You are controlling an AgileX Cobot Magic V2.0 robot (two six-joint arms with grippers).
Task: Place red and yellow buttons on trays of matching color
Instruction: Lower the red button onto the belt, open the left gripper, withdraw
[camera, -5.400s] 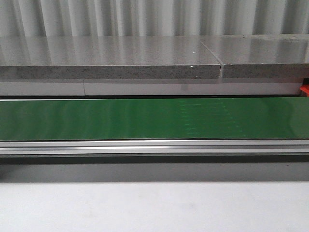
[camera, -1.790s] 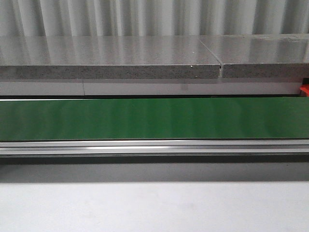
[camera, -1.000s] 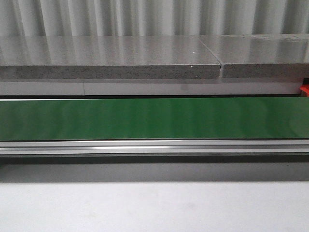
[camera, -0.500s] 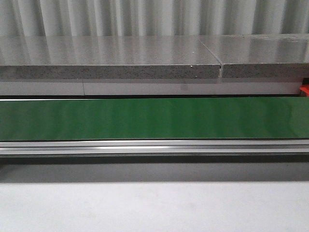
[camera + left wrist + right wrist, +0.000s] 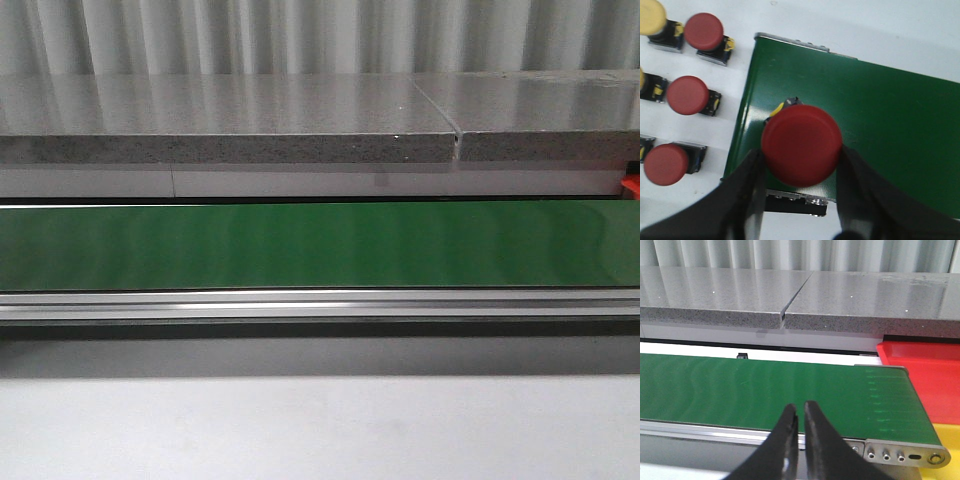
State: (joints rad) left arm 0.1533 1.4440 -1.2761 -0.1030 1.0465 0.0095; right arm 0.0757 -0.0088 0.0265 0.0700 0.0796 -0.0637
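Front view shows only the green conveyor belt (image 5: 320, 245), running bare across the frame, with no button or arm in sight. At the belt's left end we find the left gripper (image 5: 800, 165) clamped on a red button (image 5: 802, 145); we judge an off-centre release risks it toppling over the belt edge. The right gripper (image 5: 800, 415) hangs almost closed and empty near the red tray (image 5: 930, 375), so it may miss an arriving button.

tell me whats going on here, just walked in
The left gripper holds a red mushroom-head push button between its fingers over one end of the green conveyor belt. More red buttons sit on the white table beside it. The right gripper waits closed and empty near the belt's other end, beside the red tray.
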